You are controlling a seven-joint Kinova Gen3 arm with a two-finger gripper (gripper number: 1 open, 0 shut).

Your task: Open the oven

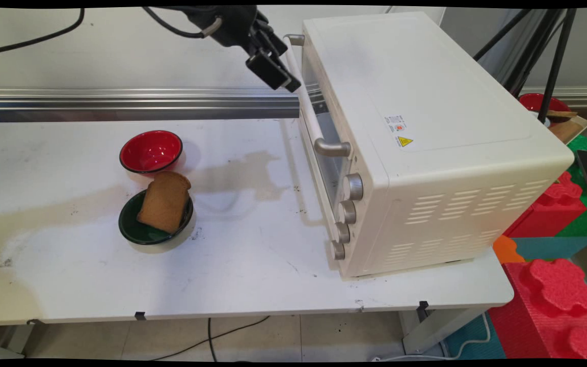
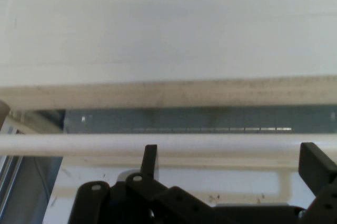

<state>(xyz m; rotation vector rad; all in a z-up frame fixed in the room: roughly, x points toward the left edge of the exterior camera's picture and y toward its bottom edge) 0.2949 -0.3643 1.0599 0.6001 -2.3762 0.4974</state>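
A white worktop (image 1: 252, 265) stands before a pale wall, with a metal rail (image 1: 140, 102) running along its far edge. We see brownish stains across the worktop's left and middle areas.

On the right of the worktop sits a cream toaster oven (image 1: 426, 142), its glass door facing left and shut. A long white handle (image 1: 306, 107) with metal ends runs across the top of that door. Four silver knobs (image 1: 347, 214) line the near end of the oven's front.

At the top of the main view we see the black end effector (image 1: 273, 71) reaching in from the upper left, its tip at the far part of the oven's handle. In the hand view, the end effector (image 2: 229, 155) has its two fingers (image 2: 150, 158) spread wide, one at each side, with the handle (image 2: 168, 142) lying as a pale bar across the gap between them. The fingers hold nothing. Behind the bar we see the dark glass of the oven door (image 2: 200, 120).

Well to the left of the oven, a red bowl (image 1: 151, 151) sits empty. Just in front of it is a dark green bowl (image 1: 145, 229) with a slice of brown bread (image 1: 164, 201) leaning in it, its top edge resting over the rim toward the red bowl.

Beyond the worktop's right end we see red and green foam blocks (image 1: 553, 285) on the floor, and black tripod legs (image 1: 553, 46).
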